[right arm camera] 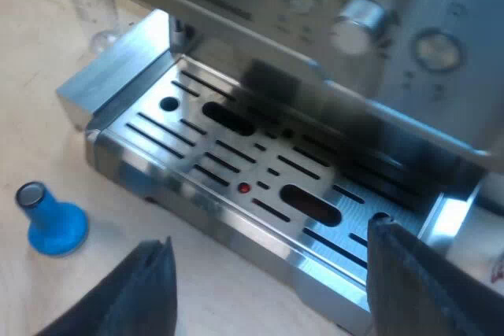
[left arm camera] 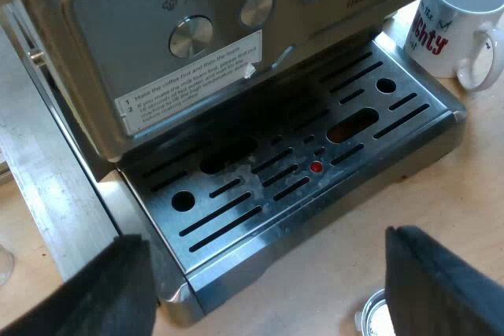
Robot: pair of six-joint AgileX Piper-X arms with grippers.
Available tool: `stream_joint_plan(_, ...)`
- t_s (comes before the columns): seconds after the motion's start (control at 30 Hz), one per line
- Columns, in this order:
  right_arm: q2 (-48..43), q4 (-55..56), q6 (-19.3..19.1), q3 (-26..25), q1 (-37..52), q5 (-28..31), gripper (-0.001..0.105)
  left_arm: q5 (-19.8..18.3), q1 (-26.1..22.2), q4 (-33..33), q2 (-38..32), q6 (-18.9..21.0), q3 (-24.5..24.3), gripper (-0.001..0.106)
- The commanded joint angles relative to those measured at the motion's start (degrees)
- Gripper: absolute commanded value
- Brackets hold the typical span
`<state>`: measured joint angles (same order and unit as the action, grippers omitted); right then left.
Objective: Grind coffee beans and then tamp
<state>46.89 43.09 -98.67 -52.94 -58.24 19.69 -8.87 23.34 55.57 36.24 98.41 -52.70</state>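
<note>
The espresso machine (left arm camera: 197,29) fills the left wrist view, with its knobs, a white instruction sticker and the slotted metal drip tray (left arm camera: 299,171). My left gripper (left arm camera: 268,289) hangs open over the wooden table in front of the tray, nothing between its fingers. A round metal rim (left arm camera: 376,316) peeks out by one fingertip. In the right wrist view the machine's front (right arm camera: 346,21) and drip tray (right arm camera: 252,171) show from the other side. My right gripper (right arm camera: 268,289) is open and empty before the tray. A blue tamper (right arm camera: 49,222) stands upright on the table near it.
A white mug (left arm camera: 461,29) with red lettering stands on the table beside the machine's drip tray. A clear glass (right arm camera: 98,13) stands by the machine's far corner. Bare wooden table lies in front of the tray.
</note>
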Motion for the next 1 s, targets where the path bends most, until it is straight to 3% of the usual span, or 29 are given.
stream_joint_plan(0.03,-2.06,1.37,-0.03,-0.52,6.5,-5.6,0.055,0.53,-0.43,-0.15,-0.34,2.45,-0.49,0.064)
stream_joint_plan(0.2,-4.26,3.5,-0.15,-0.52,12.82,-8.09,0.055,-0.03,-2.53,-0.15,-0.34,3.15,-0.49,0.064)
stream_joint_plan(0.3,-7.85,6.76,-0.56,-0.52,20.21,-9.55,0.055,-1.85,-7.8,-0.15,-0.34,3.14,-0.49,0.064)
stream_joint_plan(0.33,-8.79,7.71,-0.56,-0.52,21.89,-10.29,0.055,-3.94,-12.4,-0.15,-0.34,3.14,-0.49,0.064)
stream_joint_plan(0.37,-9.35,8.09,-0.56,-0.52,22.57,-10.45,0.055,-4.36,-13.84,-0.15,-0.34,3.14,-0.49,0.064)
stream_joint_plan(0.47,-12.26,11.13,-3.23,-0.52,28.0,-10.6,0.055,-6.35,-19.08,0.41,-0.34,3.14,-0.49,0.064)
stream_joint_plan(0.67,-16.68,15.29,-7.27,-0.52,35.88,-11.01,0.055,-6.38,-20.16,2.08,-1.74,2.9,-0.49,0.064)
stream_joint_plan(1.0,-18.72,15.92,-8.17,1.46,45.41,-13.78,0.055,-6.38,-20.16,3.21,-7.85,0.82,-0.49,0.064)
